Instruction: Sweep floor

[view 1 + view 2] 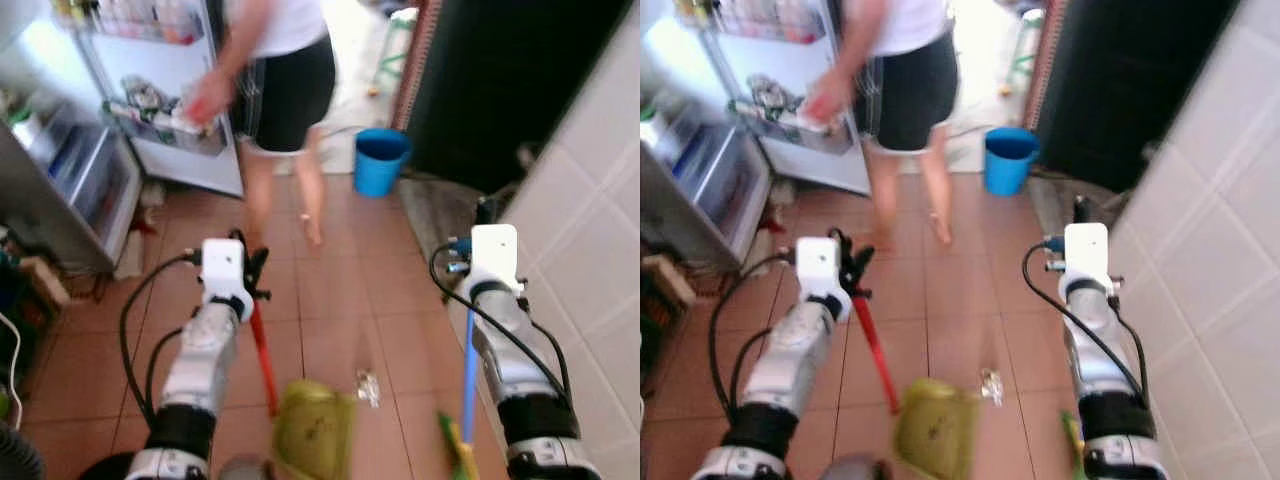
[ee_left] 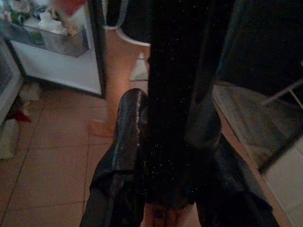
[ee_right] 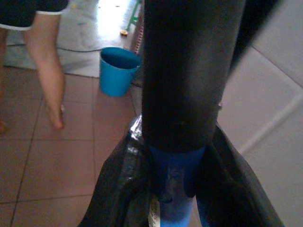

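Nearest the robot, a yellow-green dustpan (image 1: pixel 315 428) is resting low on the terracotta tile floor (image 1: pixel 330 300), its red handle (image 1: pixel 264 355) running up into the left gripper (image 1: pixel 250 268), whose two black fingers (image 2: pixel 124 137) are closing around the dark upper shaft of that handle. Just beside the pan, a small crumpled bit of litter (image 1: pixel 367 386) is lying on the tiles. To the right, a broom with green-yellow bristles (image 1: pixel 455 445) is touching the floor near the white tiled wall (image 1: pixel 590 230), and its blue handle (image 1: pixel 468 365) is rising into the right gripper (image 3: pixel 177 156); in the right wrist view the fingers are pinching the blue stick just below its black grip (image 3: pixel 187 71). Both silver arms are reaching forward, each with a white block at the wrist. Further on, a person (image 1: pixel 285 90) in a white top and dark shorts is standing barefoot on the tiles, leaning toward an open fridge door (image 1: pixel 165 100) with shelves full of packets and bottles. A blue bucket (image 1: pixel 380 160) is standing past the person, near a dark doorway (image 1: pixel 500 80), and beyond it the floor is turning bright with daylight.
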Available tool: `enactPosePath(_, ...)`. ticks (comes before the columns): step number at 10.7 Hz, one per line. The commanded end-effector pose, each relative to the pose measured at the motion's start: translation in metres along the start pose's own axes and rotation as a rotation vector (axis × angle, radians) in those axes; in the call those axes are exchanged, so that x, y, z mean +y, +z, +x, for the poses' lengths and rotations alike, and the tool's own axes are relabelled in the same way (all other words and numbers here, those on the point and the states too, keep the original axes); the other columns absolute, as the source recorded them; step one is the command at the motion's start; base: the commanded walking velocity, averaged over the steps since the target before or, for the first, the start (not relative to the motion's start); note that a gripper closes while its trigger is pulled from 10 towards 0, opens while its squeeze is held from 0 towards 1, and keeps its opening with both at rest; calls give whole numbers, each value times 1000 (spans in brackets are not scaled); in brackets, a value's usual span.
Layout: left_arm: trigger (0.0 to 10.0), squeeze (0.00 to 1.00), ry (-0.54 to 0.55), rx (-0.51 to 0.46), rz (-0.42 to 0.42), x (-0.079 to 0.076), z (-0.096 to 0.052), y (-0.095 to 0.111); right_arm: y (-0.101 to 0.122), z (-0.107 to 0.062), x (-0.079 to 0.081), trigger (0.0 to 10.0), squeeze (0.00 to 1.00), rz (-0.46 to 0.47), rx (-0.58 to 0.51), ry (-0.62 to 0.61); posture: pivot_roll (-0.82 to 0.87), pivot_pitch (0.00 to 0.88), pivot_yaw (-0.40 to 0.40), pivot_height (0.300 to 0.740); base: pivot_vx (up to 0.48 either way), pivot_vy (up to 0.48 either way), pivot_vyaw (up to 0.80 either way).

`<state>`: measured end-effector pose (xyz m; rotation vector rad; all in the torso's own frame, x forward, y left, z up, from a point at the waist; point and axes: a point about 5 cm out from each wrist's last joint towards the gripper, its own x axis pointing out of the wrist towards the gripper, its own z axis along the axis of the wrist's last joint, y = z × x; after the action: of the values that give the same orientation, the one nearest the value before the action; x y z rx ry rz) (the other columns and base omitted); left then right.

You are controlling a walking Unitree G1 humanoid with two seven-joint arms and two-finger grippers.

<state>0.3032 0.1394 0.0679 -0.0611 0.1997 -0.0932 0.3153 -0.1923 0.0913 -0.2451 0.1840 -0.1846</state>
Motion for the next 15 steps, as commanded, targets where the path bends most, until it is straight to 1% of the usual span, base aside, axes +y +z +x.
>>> enactPosePath(1,10000,0,-12,-56,-2,-1,3,14,4,2,-4,10000,0,1,-22,-8,-43,0,-30,740,435,0,0)
enactPosePath(3,10000,0,-12,-62,1,0,1,15,2,1,-5,10000,0,0,-17,-13,-36,0,-24,740,422,0,0)
enactPosePath(4,10000,0,14,-69,19,3,-2,16,1,0,-3,10000,0,1,-13,-13,-32,0,-22,740,0,0,0)
enactPosePath(5,10000,0,13,-69,21,4,-3,17,0,0,-2,10000,0,0,-10,-12,-30,0,-22,740,0,0,0)
enactPosePath(7,10000,0,64,-116,68,8,-3,25,-1,0,0,10000,0,0,-4,-4,-27,0,-23,740,0,0,0)
enactPosePath(9,10000,0,112,-120,73,11,0,27,2,3,-1,10000,0,13,-17,-6,-33,4,-20,740,0,0,0)
enactPosePath(10,10000,0,113,-125,74,9,5,30,5,5,-3,10000,0,14,-30,-12,-38,12,-12,740,0,0,0)
enactPosePath(11,10000,0,142,-145,90,8,10,35,7,7,-7,10000,0,14,-38,-21,-45,30,-7,740,0,0,0)
enactPosePath(12,10000,0,218,-160,76,10,14,36,9,9,-9,10000,0,13,-51,-25,-50,42,-9,740,0,0,0)
enactPosePath(13,10000,0,264,-164,60,6,19,33,11,11,-9,10000,0,27,-76,-27,-52,40,-14,740,0,0,0)
enactPosePath(14,10000,0,278,-149,4,1,22,27,21,12,-8,10000,0,61,-131,-23,-52,40,-14,740,0,0,0)
enactPosePath(15,10000,0,264,-116,-73,-6,26,19,30,15,-4,10000,0,100,-177,-5,-60,35,-17,740,0,0,0)
